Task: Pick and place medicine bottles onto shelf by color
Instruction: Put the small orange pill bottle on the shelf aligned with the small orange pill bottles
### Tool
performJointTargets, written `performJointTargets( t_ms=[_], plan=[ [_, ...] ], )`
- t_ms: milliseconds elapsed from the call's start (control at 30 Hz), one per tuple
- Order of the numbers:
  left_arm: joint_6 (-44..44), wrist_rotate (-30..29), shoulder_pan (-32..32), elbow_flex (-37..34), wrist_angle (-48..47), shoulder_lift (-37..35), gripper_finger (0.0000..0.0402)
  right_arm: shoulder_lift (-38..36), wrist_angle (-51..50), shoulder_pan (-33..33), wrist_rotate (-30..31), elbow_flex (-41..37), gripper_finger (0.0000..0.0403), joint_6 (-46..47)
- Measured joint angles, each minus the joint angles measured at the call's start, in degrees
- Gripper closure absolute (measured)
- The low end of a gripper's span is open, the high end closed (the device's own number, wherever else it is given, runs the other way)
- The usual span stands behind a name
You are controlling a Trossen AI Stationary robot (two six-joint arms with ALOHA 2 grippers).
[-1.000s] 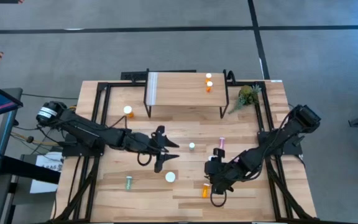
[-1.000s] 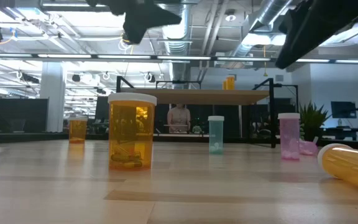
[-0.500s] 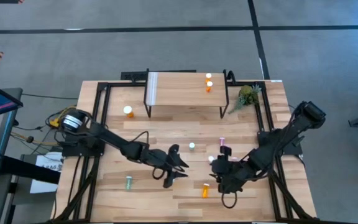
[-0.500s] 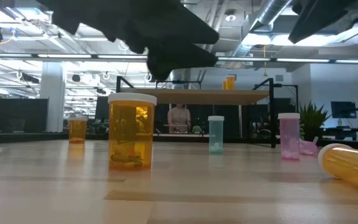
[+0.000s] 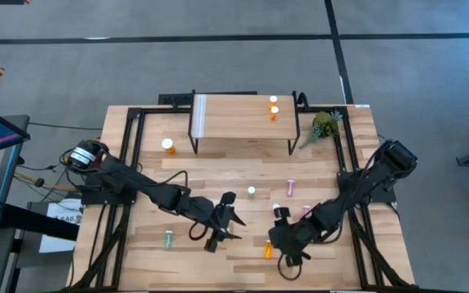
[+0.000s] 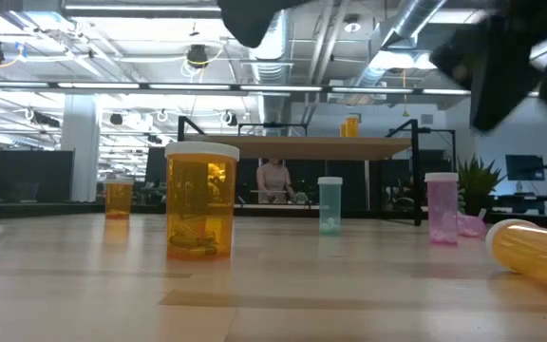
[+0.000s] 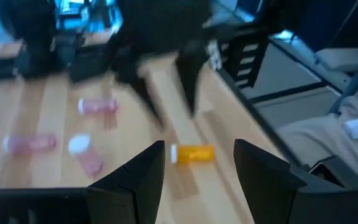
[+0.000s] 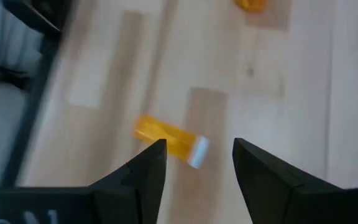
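In the high view the shelf (image 5: pixel 243 122) is seen in the upper middle of the frame, with two orange bottles (image 5: pixel 273 110) standing upright near its right end. The left gripper (image 5: pixel 222 228) is held in the lower centre of the frame, its fingers parted and empty; in the left wrist view a gap is seen between the fingers (image 7: pixel 138 177) with nothing in it. The right gripper (image 5: pixel 287 248) is placed in the lower centre-right, just beside a lying orange bottle (image 5: pixel 269 248) whose long axis runs roughly up and down the frame. In the right wrist view the same bottle (image 8: pixel 169 142) is shown on its side with its white cap at the lower right end, and the fingers (image 8: pixel 145 168) are spread apart with nothing between them. An upright pale green bottle (image 5: pixel 252 191) is found at mid-frame, a pink bottle (image 5: pixel 291 187) to its right, a green bottle lying down (image 5: pixel 168 239) at lower left, and an upright orange bottle (image 5: pixel 168 146) left of the shelf. In the low view a large orange bottle (image 6: pixel 200 199) stands upright on the worktop (image 6: pixel 273 294) at left of centre.
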Motion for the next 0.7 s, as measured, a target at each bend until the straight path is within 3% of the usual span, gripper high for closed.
performJointTargets(
  t_ms=[233, 367, 533, 700],
  plan=[
    [1.86, -1.2, -1.19, -0.13, -4.51, -2.09, 0.0221, -11.13, 19.84, -5.06, -4.4, -20.33, 0.0245, 5.59],
    [3.81, -5.29, -0.74, -0.13, -5.89, -5.94, 0.0221, -15.52, 31.73, -4.79, -6.14, -26.14, 0.0259, 6.62],
    [5.94, -13.88, 0.25, -0.09, -5.01, -9.95, 0.0221, -15.97, 35.66, -2.07, -6.47, -27.14, 0.0261, -3.06],
    [6.52, -15.51, 1.38, -0.09, -4.09, -11.24, 0.0221, -12.27, 35.51, -0.77, -6.43, -27.2, 0.0259, -16.72]
  ],
)
